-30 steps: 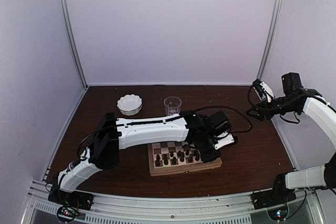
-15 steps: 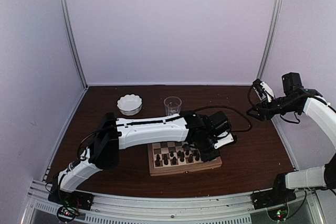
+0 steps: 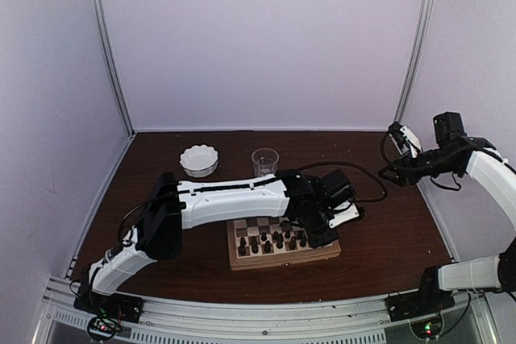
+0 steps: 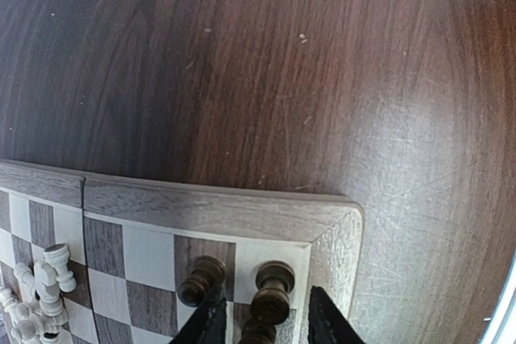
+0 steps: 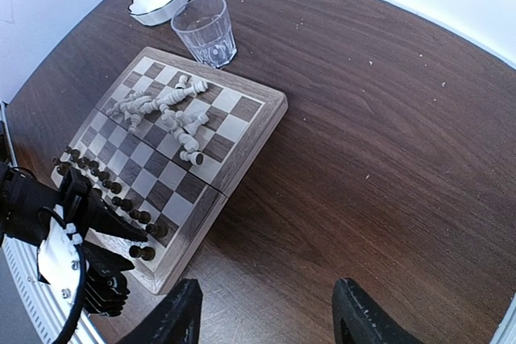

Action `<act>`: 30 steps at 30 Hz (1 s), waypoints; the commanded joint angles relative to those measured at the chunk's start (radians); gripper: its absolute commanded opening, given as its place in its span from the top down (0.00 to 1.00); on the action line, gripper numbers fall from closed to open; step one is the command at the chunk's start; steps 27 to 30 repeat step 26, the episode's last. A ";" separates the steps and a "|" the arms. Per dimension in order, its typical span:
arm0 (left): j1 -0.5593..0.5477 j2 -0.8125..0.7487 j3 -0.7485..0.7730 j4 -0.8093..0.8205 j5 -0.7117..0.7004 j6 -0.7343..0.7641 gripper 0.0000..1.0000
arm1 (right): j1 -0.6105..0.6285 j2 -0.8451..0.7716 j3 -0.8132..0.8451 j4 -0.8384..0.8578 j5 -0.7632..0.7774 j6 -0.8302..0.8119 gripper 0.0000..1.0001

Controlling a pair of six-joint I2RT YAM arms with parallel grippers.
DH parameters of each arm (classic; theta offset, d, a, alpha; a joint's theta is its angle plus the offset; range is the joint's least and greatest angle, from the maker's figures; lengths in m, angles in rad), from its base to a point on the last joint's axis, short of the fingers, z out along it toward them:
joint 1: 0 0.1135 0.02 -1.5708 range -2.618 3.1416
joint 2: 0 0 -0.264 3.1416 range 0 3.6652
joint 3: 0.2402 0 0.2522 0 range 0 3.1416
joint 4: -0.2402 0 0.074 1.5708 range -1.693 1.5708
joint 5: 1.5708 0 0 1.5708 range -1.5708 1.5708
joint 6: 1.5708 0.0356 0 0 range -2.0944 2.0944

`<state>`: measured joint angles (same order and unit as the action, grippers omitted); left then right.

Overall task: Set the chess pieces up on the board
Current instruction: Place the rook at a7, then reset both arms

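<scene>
The board [image 3: 282, 262] lies in the middle of the table. Dark chess pieces [image 3: 274, 241] stand in rows along its near side. Cream-white pieces [image 5: 165, 106] lie in a heap on the far half. My left gripper [image 3: 318, 235] reaches down over the board's right near corner [image 4: 218, 207]. In the left wrist view its jaws [image 4: 266, 296] straddle a standing dark piece [image 4: 272, 300], with a gap on both sides. Another dark piece [image 4: 201, 279] stands just left of the left finger. My right gripper [image 3: 399, 151] hangs high at the right, open [image 5: 266, 312] and empty.
A clear glass [image 3: 264, 161] and a scalloped white bowl [image 3: 198, 160] stand behind the board. A black cable [image 3: 363, 179] loops above the table right of the left wrist. Bare dark tabletop lies right of the board [image 5: 363, 159]. Pale walls close in the sides and back.
The left gripper's jaws have spread a little around the dark corner piece and the wrist has shifted very slightly. The right arm has not moved.
</scene>
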<state>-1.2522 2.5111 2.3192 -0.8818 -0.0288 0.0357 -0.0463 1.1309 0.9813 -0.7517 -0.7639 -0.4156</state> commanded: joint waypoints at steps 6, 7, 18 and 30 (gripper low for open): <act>-0.005 -0.185 0.024 0.021 -0.094 0.037 0.54 | -0.006 -0.061 0.077 -0.044 0.048 -0.014 0.40; -0.005 -0.204 0.025 0.010 -0.121 0.043 0.53 | -0.006 -0.063 0.100 -0.055 0.064 -0.013 0.40; 0.286 -0.732 -0.424 -0.040 -0.284 -0.123 0.03 | -0.006 -0.108 0.286 0.014 0.363 0.259 0.00; 0.511 -1.084 -0.875 0.145 -0.370 -0.226 0.02 | -0.006 -0.180 0.208 0.107 0.325 0.305 0.01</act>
